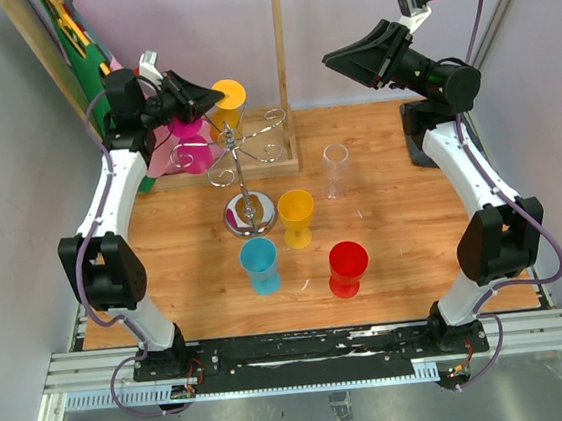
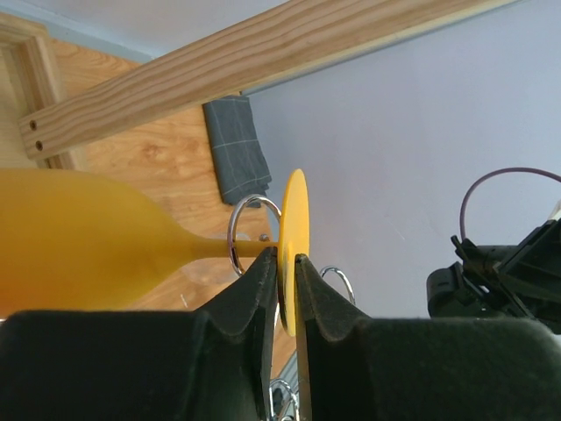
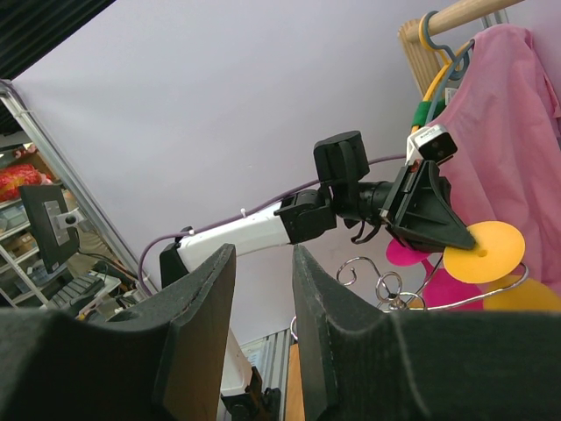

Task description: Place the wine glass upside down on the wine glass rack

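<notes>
yellow wine glass point(image 2: 79, 237) inverted, foot in left claw point(image 2: 287, 272)

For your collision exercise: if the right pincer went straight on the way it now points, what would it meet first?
Probably the left pincer, holding the yellow glass's foot at the rack. The way before that looks free, though depth is unclear.

Bright, even indoor light with soft shadows; near gripper point(image 2: 287, 289) fingers blur in both wrist views.
</notes>
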Tool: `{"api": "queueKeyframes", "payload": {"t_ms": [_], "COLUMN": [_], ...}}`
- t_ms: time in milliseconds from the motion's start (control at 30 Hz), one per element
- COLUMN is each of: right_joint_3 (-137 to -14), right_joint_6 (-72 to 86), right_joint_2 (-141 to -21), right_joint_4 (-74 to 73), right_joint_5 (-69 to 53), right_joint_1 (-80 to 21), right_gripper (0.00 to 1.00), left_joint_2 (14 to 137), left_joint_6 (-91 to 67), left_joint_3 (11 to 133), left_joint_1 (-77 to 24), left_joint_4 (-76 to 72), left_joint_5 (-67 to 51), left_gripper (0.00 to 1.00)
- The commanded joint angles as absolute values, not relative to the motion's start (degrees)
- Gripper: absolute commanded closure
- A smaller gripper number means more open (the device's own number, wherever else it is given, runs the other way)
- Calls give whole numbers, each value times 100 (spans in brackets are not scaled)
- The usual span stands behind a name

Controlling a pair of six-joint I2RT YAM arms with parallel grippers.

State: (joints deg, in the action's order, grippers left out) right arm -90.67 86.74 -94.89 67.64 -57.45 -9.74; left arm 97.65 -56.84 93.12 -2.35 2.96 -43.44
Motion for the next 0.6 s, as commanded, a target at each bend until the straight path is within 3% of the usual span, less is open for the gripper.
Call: {"api": "queueKeyframes", "payload": {"t_ms": [0, 233, 567], "right_joint_3": [-9042, -9000, -8982], "right_joint_6": [8640, 8647, 8652], "right_joint_2": [-9361, -9346, -9361], "right_joint_4": [7005, 7022, 7025], "right_joint_5": [-5722, -5721, -5713], "right_joint_1": [-967, -973, -973], "right_gripper": [66, 66, 65], "left_joint_2": [9521, 9348, 9083], "left_joint_6": [-5606, -5475, -5246], "left_joint_3": [9393, 9462, 9453], "left_joint_1": [-159, -134, -75], "left_joint_4": [325, 525, 873], "left_joint_5": [-4293, -4179, -4062], "left_gripper": [81, 66, 60]}}
